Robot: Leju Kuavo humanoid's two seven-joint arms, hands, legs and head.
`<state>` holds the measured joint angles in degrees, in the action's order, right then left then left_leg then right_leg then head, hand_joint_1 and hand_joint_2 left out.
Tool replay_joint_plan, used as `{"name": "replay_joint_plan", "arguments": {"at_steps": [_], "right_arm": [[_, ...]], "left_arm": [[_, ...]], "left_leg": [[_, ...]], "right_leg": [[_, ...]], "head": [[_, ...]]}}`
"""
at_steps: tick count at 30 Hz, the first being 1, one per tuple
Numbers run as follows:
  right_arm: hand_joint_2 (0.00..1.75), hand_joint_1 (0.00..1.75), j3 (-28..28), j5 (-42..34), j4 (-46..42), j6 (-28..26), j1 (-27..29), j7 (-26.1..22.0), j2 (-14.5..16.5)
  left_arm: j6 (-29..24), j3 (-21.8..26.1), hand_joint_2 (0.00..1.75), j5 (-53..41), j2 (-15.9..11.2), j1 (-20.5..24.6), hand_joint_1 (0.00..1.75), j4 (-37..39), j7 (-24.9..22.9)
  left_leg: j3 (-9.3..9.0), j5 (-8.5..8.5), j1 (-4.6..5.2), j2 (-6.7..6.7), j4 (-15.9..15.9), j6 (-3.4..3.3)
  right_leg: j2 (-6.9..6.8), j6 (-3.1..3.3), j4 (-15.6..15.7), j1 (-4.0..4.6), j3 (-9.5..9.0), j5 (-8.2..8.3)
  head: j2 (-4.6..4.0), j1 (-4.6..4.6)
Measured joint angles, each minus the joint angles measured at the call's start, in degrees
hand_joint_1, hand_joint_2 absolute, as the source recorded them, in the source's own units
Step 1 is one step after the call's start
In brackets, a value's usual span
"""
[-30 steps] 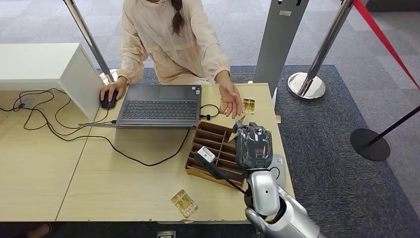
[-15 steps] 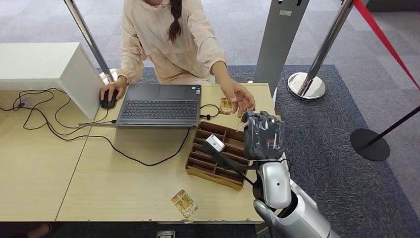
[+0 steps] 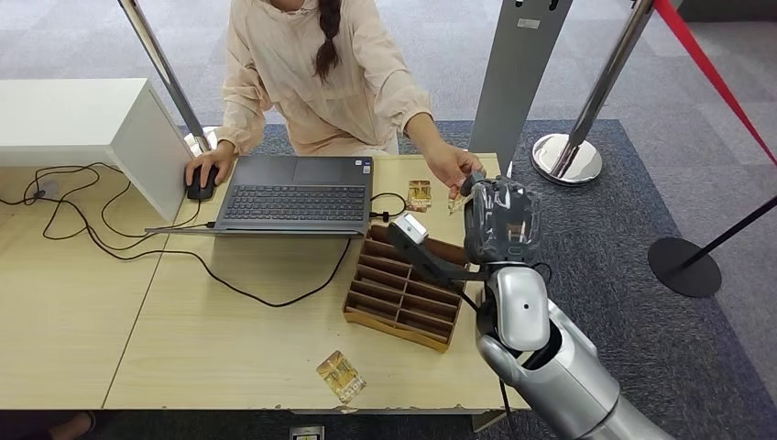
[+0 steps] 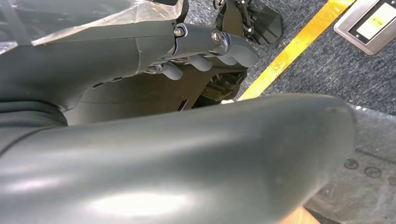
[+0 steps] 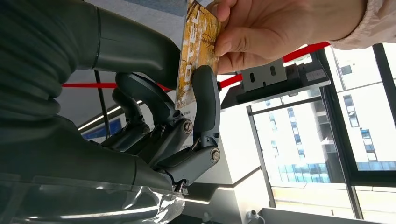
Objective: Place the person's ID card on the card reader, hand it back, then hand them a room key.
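My right hand (image 3: 499,220) is raised over the far right corner of the table (image 3: 229,339), in front of the person (image 3: 321,64). It pinches a gold patterned card (image 5: 195,51) between thumb and a finger (image 5: 205,98). The person's hand (image 5: 271,28) grips the same card at its other end; in the head view that hand (image 3: 455,170) meets mine just past the card (image 3: 455,203). A second gold card (image 3: 419,194) lies on the table beside the laptop. My left hand (image 4: 210,46) hangs beside my body holding nothing.
A wooden slotted organiser (image 3: 403,284) sits to the left of my right forearm. An open laptop (image 3: 298,194) is at the table's far side, and the person's other hand rests on a mouse (image 3: 200,183). Another gold card (image 3: 341,376) lies near the front edge. Stanchion posts (image 3: 568,156) stand beyond.
My right hand has risen from above the organiser and moved away toward the person with the card. The person's hand reached out and took hold of the card's far end.
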<state>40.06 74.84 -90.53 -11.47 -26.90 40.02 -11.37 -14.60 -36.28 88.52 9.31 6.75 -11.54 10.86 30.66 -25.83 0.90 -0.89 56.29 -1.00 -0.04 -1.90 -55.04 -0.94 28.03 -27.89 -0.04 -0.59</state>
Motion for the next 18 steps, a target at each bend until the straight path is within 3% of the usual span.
{"name": "replay_joint_plan", "arguments": {"at_steps": [1, 2, 5, 6, 11, 18], "right_arm": [[1.75, 1.21, 0.0, 0.0, 0.0, 0.0, 0.0, 0.0, 0.0], [1.75, 1.01, 0.0, -0.1, 0.2, 0.0, -0.2, 0.0, 0.0], [1.75, 0.17, 0.2, -1.2, 2.0, -0.1, -1.8, 0.0, 0.5], [1.75, 0.03, 0.3, -1.8, 2.8, -0.3, -2.3, 0.0, 0.8], [1.75, 0.0, 1.0, -4.8, 5.5, -4.4, -2.8, 0.0, 1.7], [1.75, 0.0, 1.6, -10.4, 6.1, -17.3, 0.1, -2.6, 2.3]], "left_arm": [[0.0, 0.0, 0.0, 0.0, 0.0, 0.0, 0.0, 0.0, 0.0], [0.0, 0.0, 0.0, 0.0, 0.0, 0.0, 0.0, 0.0, 0.0], [0.4, -0.2, 0.0, 0.0, 0.0, 0.1, 0.0, 0.0, -0.7], [0.5, -0.3, 0.0, 0.0, 0.0, 0.1, 0.0, 0.0, -0.9], [0.9, -0.4, 0.0, 0.5, 0.1, 0.2, 0.0, -0.1, -1.2], [3.1, -0.4, 0.0, 1.4, 0.1, 0.2, 0.0, -0.1, -2.8]], "left_leg": [[0.0, 0.0, 0.0, 0.0, 0.0, 0.0], [0.0, 0.0, 0.0, -0.01, 0.0, 0.0], [0.02, 0.0, -0.02, -0.01, 0.0, 0.0], [0.03, 0.0, -0.03, 0.0, 0.0, 0.0], [0.05, 0.0, -0.05, 0.0, 0.0, 0.0], [0.05, -0.02, -0.06, 0.01, 0.0, 0.01]], "right_leg": [[0.0, 0.0, 0.0, 0.0, 0.0, 0.0], [0.0, 0.0, 0.0, 0.0, 0.0, 0.0], [-0.01, 0.0, 0.0, 0.03, 0.0, 0.0], [-0.01, 0.0, 0.0, 0.04, 0.01, 0.0], [-0.01, 0.0, 0.0, 0.05, 0.04, 0.0], [-0.01, 0.02, 0.0, 0.06, 0.07, -0.02]], "head": [[0.0, 0.0], [0.0, -0.01], [0.0, -0.02], [0.0, -0.01], [0.0, -0.01], [0.0, 0.0]]}}
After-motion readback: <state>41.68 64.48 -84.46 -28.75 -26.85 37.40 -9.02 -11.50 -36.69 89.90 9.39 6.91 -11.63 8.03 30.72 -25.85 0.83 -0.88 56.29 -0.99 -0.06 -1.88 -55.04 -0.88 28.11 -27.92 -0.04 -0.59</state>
